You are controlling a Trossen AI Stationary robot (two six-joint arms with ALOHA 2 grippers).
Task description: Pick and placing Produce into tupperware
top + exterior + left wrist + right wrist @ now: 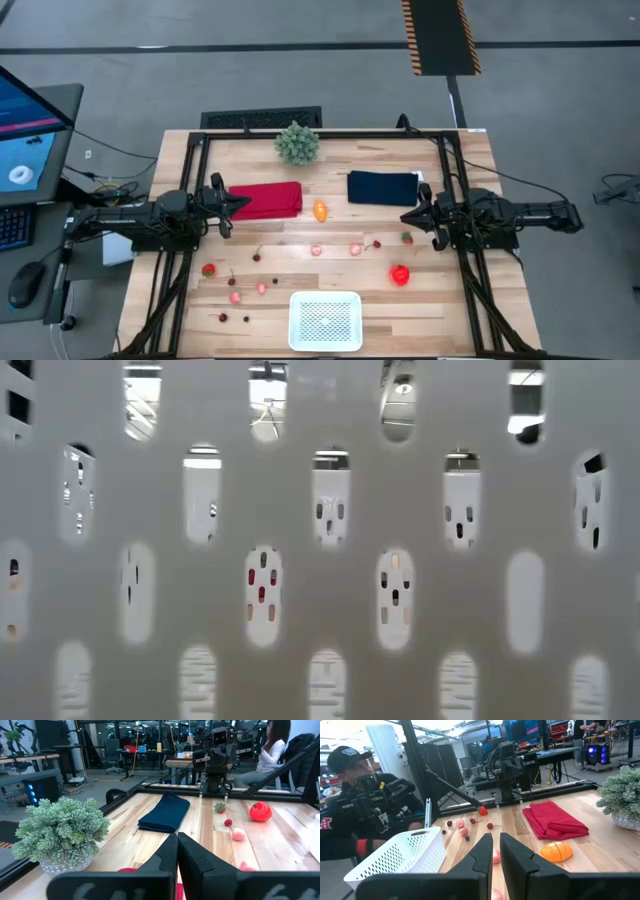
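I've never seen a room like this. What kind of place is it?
Probably a robotics lab or workshop. Two robot arms sit at a wooden table with toy fruits, a computer monitor stands beside it, and more workbenches with equipment fill the room behind.

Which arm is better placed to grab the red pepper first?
Right, probably. The red pepper lies on the right half of the table, just ahead of the right pincer. The left pincer sits over the red cloth, farther away.

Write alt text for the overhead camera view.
Small toy fruits lie scattered on a wooden table behind an empty white mesh-bottomed square container. The left tool and right tool wait at opposite sides, the left shut and the right slightly open.
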